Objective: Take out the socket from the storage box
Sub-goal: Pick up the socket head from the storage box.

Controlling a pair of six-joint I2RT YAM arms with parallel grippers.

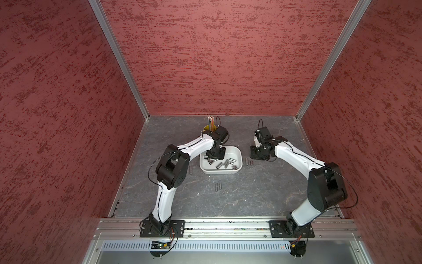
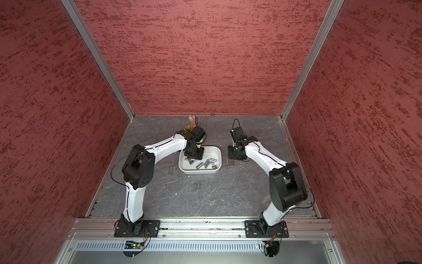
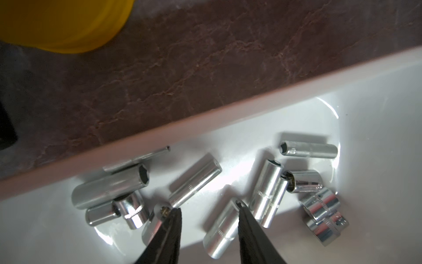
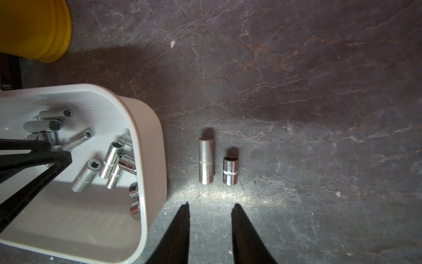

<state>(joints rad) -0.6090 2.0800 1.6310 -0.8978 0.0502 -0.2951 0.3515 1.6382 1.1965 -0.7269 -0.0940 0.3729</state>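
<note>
Left claw (image 3: 209,207) hanging narrowly parted inside storage box (image 3: 228,114), socket (image 3: 221,229) lying between its tips, right claw (image 4: 212,204) hovering parted and empty over bench (image 4: 319,114) beside box.

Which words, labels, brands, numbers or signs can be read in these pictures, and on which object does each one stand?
None can be read in any view.
A faint mark on one socket in the storage box: too blurred to read.
On the table, the taller socket and the shorter socket: knurled bands only, no letters seen.
The yellow cup: plain, no label seen.
</note>
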